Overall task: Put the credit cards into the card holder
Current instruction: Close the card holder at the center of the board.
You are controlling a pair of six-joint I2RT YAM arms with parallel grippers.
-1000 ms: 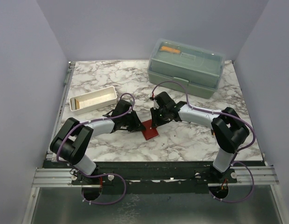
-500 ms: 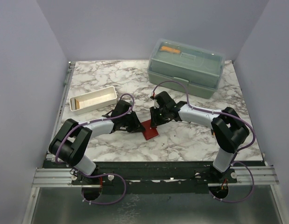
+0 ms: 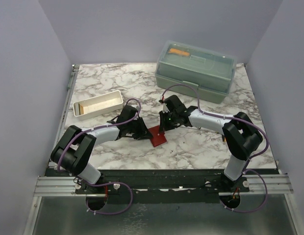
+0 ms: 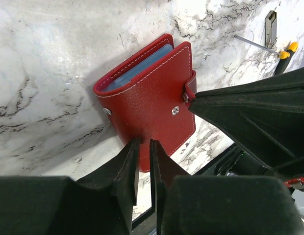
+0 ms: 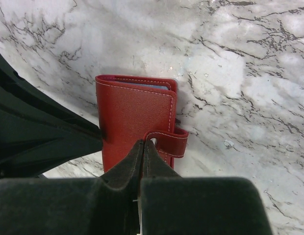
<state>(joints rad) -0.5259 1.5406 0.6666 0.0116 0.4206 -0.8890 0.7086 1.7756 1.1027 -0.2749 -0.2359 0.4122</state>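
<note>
Jaws first: your left jaws are sitting at a narrow slit against the near edge of the card holder. Your right jaws are squeezing together right at its snap tab. I can't tell if either is actually gripping.

Hardly anything is changing over the last second. Both arms are only nudging, and the holder is sitting unsnapped between the two sets of jaws, but no cards are going in yet.

It's lying close to the counter's front edge, with open marble waiting beyond both jaws.
</note>
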